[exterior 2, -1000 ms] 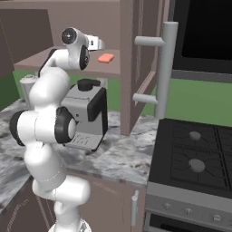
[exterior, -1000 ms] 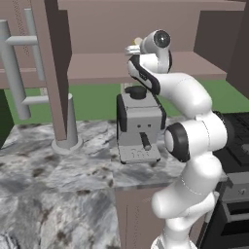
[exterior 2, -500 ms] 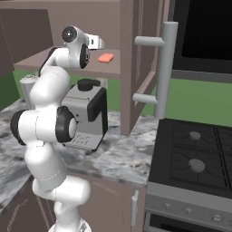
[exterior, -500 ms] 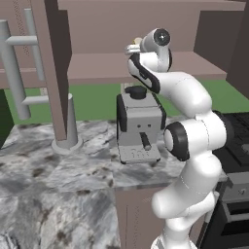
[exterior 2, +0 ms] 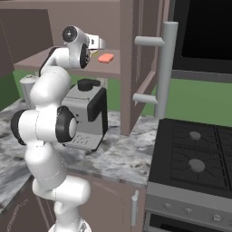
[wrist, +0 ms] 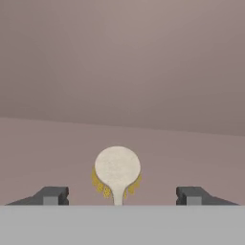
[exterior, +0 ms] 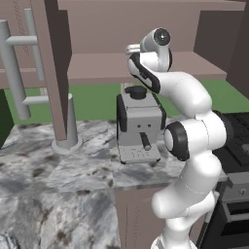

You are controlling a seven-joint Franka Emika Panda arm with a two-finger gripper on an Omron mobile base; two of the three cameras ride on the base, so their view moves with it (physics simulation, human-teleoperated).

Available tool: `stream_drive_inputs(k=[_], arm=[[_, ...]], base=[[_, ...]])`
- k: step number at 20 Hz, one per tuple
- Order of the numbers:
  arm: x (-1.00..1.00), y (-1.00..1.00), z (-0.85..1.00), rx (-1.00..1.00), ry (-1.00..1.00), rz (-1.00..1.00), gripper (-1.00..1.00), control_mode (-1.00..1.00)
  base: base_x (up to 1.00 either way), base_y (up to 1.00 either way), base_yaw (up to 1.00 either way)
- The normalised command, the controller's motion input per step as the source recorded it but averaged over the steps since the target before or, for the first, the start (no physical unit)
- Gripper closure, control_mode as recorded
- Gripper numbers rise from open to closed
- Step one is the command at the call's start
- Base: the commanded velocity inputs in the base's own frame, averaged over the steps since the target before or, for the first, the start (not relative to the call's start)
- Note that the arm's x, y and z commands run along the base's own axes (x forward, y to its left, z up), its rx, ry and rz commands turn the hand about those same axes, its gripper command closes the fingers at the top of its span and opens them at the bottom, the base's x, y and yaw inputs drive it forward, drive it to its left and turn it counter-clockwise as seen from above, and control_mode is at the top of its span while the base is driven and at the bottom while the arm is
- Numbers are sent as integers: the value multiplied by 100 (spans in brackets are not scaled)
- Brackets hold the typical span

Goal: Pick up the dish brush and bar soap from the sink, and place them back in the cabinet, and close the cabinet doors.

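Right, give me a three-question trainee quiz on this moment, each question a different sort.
1. True or false: the pincer stands open around the dish brush.
2. Where is the bar soap? A) in the sink B) on the cabinet shelf C) on the stove
3. What grey appliance stands on the counter under the shelf?

Key: 1 true; 2 B; 3 the coffee machine.
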Motion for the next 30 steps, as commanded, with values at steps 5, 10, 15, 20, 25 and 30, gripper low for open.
stream_drive_inputs(k=[5,10,15,20,25,30], arm=[[-5,0,0,0,-1,0,-100,-100],[-25,0,-5,0,-14,0,-100,-100],[-33,0,-4,0,-16,0,-100,-100],[-46,0,3,0,-5,0,-100,-100],[-46,0,15,0,0,0,-100,-100],[-45,0,16,0,0,0,-100,-100]], base=[[0,0,0],[0,0,0],[0,0,0],[0,0,0],[0,0,0],[0,0,0]])
